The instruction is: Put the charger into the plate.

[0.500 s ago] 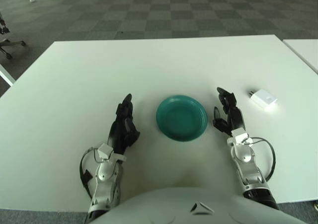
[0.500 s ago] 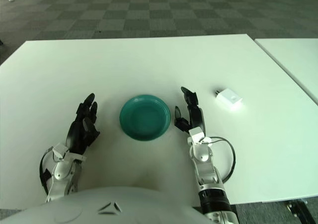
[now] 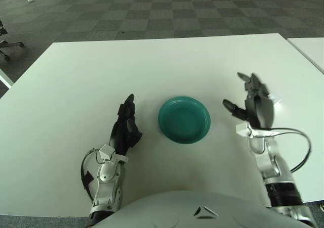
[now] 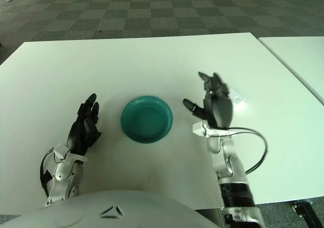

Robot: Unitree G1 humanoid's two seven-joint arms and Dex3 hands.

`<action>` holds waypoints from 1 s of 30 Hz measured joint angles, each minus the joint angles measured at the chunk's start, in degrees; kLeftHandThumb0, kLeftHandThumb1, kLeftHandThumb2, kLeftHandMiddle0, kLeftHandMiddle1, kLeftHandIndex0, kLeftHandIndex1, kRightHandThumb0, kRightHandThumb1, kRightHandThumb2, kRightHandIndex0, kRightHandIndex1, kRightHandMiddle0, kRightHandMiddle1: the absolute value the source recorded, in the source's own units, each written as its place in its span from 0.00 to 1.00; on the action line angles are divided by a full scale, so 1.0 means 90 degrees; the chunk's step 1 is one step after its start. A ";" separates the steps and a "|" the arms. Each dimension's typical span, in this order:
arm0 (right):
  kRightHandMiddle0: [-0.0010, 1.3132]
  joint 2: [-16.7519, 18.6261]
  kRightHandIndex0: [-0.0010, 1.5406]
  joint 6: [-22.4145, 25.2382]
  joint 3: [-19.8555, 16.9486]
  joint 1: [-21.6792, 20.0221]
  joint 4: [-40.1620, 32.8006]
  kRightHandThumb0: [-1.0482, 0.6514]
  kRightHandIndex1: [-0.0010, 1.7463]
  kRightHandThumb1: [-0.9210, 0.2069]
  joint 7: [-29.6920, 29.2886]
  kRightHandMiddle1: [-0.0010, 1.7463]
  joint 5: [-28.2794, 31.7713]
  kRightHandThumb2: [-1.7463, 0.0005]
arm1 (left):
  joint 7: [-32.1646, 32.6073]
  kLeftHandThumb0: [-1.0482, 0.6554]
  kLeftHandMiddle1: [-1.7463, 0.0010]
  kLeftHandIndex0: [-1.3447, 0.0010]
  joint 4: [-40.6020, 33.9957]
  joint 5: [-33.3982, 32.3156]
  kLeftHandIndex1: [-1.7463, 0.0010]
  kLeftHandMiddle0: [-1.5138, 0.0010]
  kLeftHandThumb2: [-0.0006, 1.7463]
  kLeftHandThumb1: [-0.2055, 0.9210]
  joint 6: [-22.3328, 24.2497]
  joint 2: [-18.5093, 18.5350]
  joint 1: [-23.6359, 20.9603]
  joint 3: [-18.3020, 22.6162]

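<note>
A round teal plate (image 3: 184,119) sits in the middle of the white table (image 3: 152,66), with nothing in it. The white charger (image 4: 237,96) lies to the plate's right, mostly hidden behind my right hand; only a corner (image 3: 274,98) shows in the left eye view. My right hand (image 3: 251,102) is raised above the table just in front of the charger, fingers spread and holding nothing. My left hand (image 3: 125,127) shows left of the plate, fingers relaxed and holding nothing.
A second white table (image 3: 309,48) stands at the far right, across a narrow gap. Beyond the table's far edge is grey chequered carpet (image 3: 152,10). A cable (image 3: 298,147) loops off my right wrist.
My right hand has lifted and moved right and away from me, from beside the plate to in front of the charger, now covering most of it. The left hand has not moved.
</note>
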 measured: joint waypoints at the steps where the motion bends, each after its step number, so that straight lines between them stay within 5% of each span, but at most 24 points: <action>1: 0.00 -0.0114 0.21 0.0247 -0.0028 -0.0115 -0.0001 0.07 0.02 0.00 -0.0102 0.48 -0.0261 0.59 | -0.0048 0.09 0.99 1.00 0.0069 -0.0026 0.72 0.91 0.59 1.00 -0.0002 0.0002 -0.0037 0.0010; 10: 0.00 -0.0732 0.27 0.1275 0.0004 -0.1153 0.0583 0.03 0.04 0.00 -0.0581 0.48 -0.0705 0.54 | -0.0410 0.09 0.99 1.00 0.0402 -0.0320 0.71 0.91 0.59 1.00 0.0024 0.0011 -0.0358 0.0140; 19: 0.00 -0.0837 0.24 0.1811 0.0256 -0.1520 0.1683 0.00 0.01 0.00 -0.0374 0.39 -0.0508 0.48 | -0.0658 0.09 0.99 1.00 0.0597 -0.0421 0.70 0.91 0.58 1.00 0.0017 0.0030 -0.0551 0.0284; 30: 0.00 -0.1094 0.19 0.2675 0.0337 -0.1708 0.2085 0.00 0.00 0.00 0.0303 0.33 -0.0196 0.45 | -0.0726 0.08 1.00 1.00 0.0804 -0.0314 0.71 0.91 0.56 1.00 -0.0131 0.0170 -0.0664 0.0423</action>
